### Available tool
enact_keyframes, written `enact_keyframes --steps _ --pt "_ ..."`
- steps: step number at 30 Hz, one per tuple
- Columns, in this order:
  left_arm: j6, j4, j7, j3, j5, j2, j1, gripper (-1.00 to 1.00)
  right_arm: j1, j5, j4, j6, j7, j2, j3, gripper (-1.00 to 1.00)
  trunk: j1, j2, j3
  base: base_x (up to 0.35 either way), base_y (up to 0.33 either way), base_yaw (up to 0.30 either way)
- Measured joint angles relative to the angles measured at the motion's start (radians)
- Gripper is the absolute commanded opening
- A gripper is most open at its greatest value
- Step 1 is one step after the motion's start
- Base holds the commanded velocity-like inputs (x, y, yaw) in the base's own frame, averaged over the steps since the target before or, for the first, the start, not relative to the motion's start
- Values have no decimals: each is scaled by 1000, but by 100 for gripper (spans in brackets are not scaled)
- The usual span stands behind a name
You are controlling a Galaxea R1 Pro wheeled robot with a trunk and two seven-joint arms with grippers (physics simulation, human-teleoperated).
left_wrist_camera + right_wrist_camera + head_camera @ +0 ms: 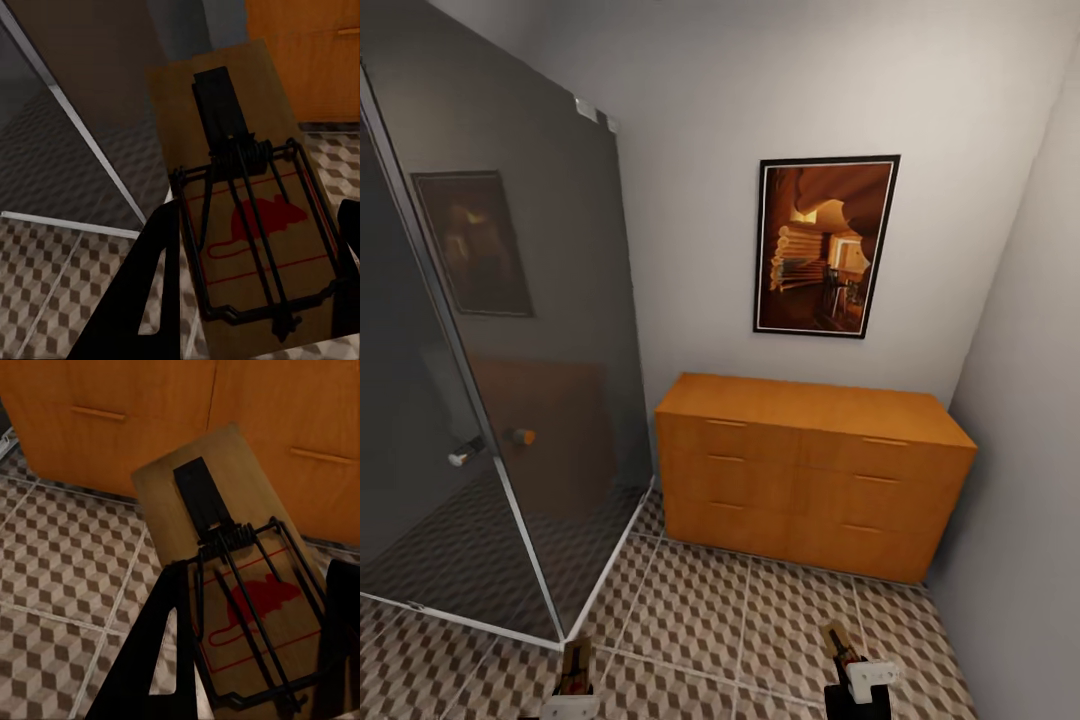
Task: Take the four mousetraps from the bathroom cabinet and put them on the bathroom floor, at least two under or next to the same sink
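The orange-brown cabinet (810, 470) stands against the far wall with all its drawers closed. My left gripper (572, 692) is shut on a tan mousetrap (574, 660) low over the cube-patterned bathroom floor (710, 610). In the left wrist view that mousetrap (240, 202) sits between the dark fingers (146, 292), its wire spring and red mouse print facing up. My right gripper (857, 682) is shut on a second mousetrap (838, 645), seen close in the right wrist view as mousetrap (232, 577) in front of the cabinet's drawers (97, 427). The sink is out of view.
A dark glass shower enclosure (490, 400) with a metal frame and door knob (520, 436) takes up the left side. A framed picture (825, 245) hangs above the cabinet. A wall (1030, 450) closes the right side. Open tiled floor lies between me and the cabinet.
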Motion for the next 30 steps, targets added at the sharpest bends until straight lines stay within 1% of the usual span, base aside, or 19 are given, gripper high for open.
enact_keyframes --steps 20,30 --pt "0 0 0 0 0 -1 0 -100 0 0 0 -1 0 1 0 -100 0 0 0 0 0 258" --pt "0 0 0 0 0 -7 0 -100 0 0 0 0 0 2 0 -100 0 0 0 0 0 259"
